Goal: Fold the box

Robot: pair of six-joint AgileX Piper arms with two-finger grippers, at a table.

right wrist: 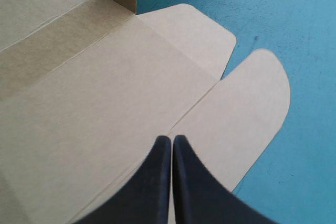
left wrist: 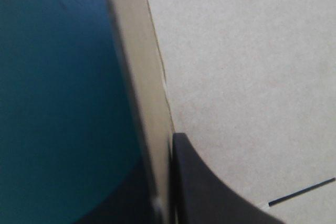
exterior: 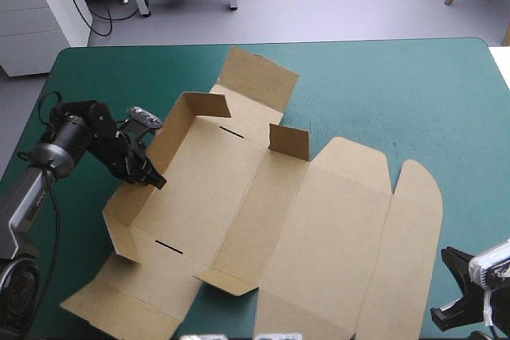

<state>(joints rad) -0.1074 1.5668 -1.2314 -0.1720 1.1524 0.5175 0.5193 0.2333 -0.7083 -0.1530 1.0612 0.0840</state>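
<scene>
The brown box (exterior: 263,212) lies open in the middle of the table, its lid (exterior: 343,236) flat toward the right. Its left wall (exterior: 135,197) stands raised, with two short tabs (exterior: 288,141) upright at the far side. My left gripper (exterior: 151,173) is shut on that wall's top edge. In the left wrist view the board (left wrist: 152,129) runs between the black fingers (left wrist: 210,192). My right gripper (right wrist: 172,141) is shut, hovering to the right of the lid's rounded flap (right wrist: 252,108) near the table's near right corner (exterior: 454,288).
A far flap (exterior: 255,77) and a near-left flap (exterior: 119,300) of the box lie flat on the teal-green cover (exterior: 414,93). A white cabinet (exterior: 40,5) stands beyond the far left corner.
</scene>
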